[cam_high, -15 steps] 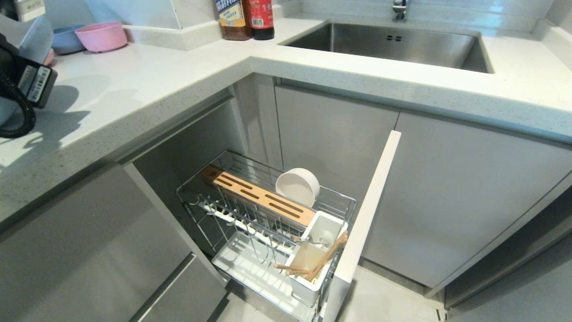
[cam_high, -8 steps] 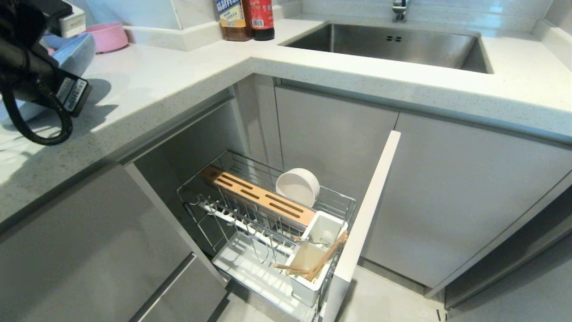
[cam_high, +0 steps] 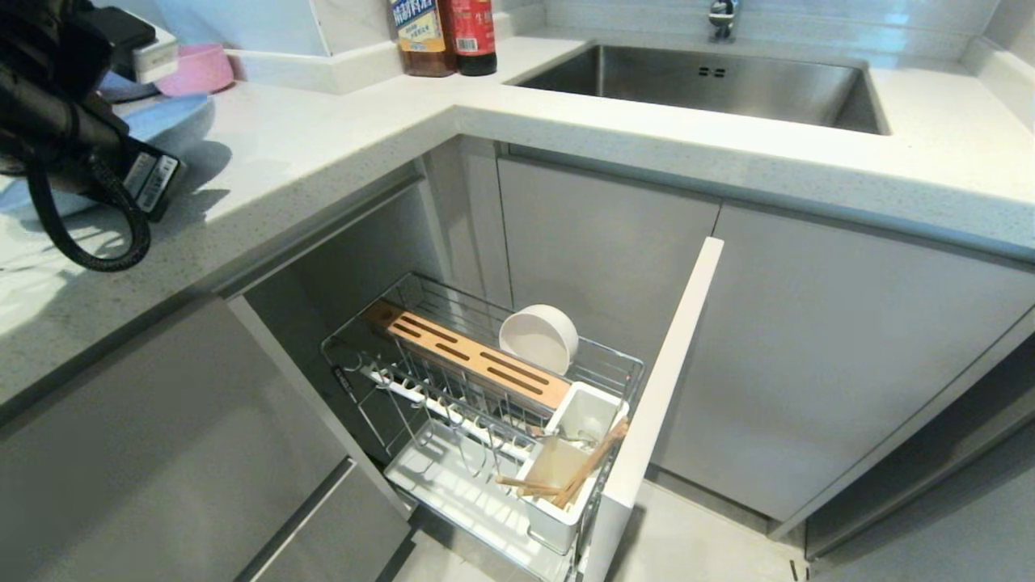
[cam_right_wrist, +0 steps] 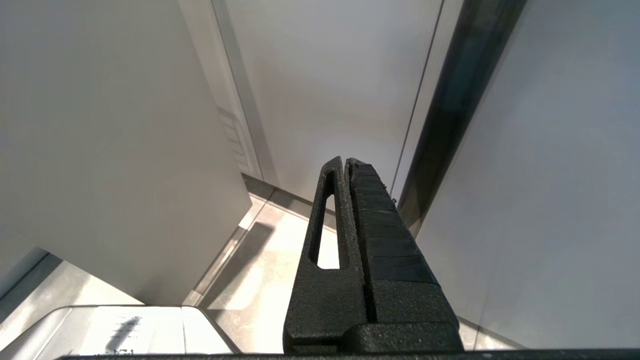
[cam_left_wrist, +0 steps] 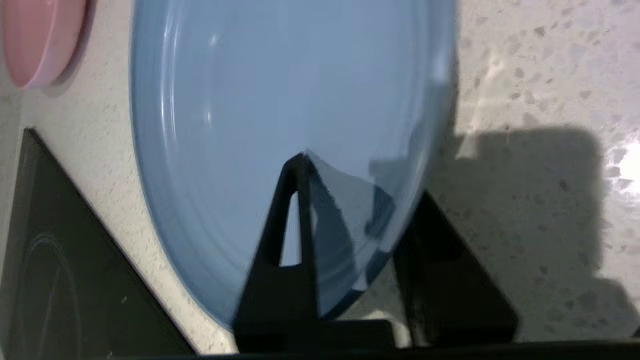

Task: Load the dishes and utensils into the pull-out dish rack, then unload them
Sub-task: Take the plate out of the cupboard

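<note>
A light-blue plate (cam_left_wrist: 280, 90) lies on the white counter at the far left, also seen under my left arm as the plate (cam_high: 166, 121). My left gripper (cam_left_wrist: 362, 177) is open, one finger above the plate and the other below its rim. The pull-out dish rack (cam_high: 356, 323) stands drawn out of the cabinet. An off-white bowl (cam_high: 538, 335) leans on its side in it. Light-wood chopsticks (cam_high: 586, 469) stick out of its white utensil holder (cam_high: 558, 525). My right gripper (cam_right_wrist: 345, 161) is shut and empty, parked low beside the cabinet fronts.
A pink bowl (cam_high: 198, 69) sits behind the plate. Two bottles (cam_high: 445, 32) stand by the steel sink (cam_high: 711, 81). A black hob (cam_left_wrist: 50, 260) lies next to the plate. The rack's pale front panel (cam_high: 663, 388) juts out over the floor.
My left arm has swung right over the counter. The plate, held tilted a second ago, is still tilted, and the fingers have parted.
</note>
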